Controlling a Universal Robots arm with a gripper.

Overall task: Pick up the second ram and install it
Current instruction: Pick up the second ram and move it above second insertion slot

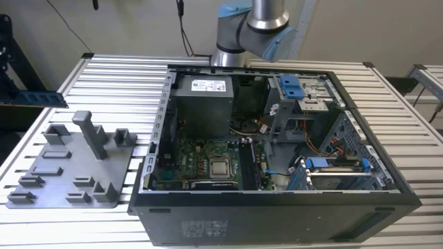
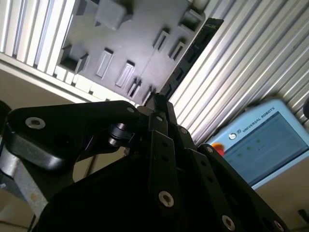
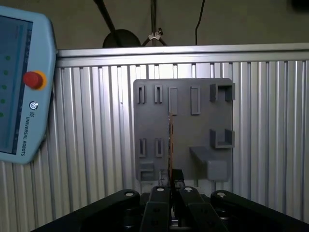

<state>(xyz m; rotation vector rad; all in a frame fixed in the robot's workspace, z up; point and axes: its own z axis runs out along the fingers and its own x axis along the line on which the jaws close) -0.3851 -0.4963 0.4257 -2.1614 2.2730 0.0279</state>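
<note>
- Exterior view: an open computer case (image 1: 277, 207) lies on a slatted metal table (image 1: 118, 78) with its green motherboard (image 1: 207, 161) exposed. The grey fixture tray (image 1: 69, 176) sits just beside the case, on the exterior view's left. The second ram (image 1: 38, 98) hangs level at the far left edge, higher in the picture than the tray and well apart from the case. The arm (image 1: 260, 23) rises behind the case.
- First wrist view: the gripper (image 3: 172, 182) has its 2 fingers (image 3: 159, 195) pressed together on the second ram (image 3: 170, 140). The ram is seen edge-on as a thin strip reaching out over the tray (image 3: 183, 130). A teach pendant (image 3: 21, 87) lies on the table to one side.
- Second wrist view: the gripper (image 2: 157, 102) pinches the middle part of the ram (image 2: 193, 48), a dark strip running along the tray (image 2: 130, 43). The pendant (image 2: 270, 140) is nearby.
</note>
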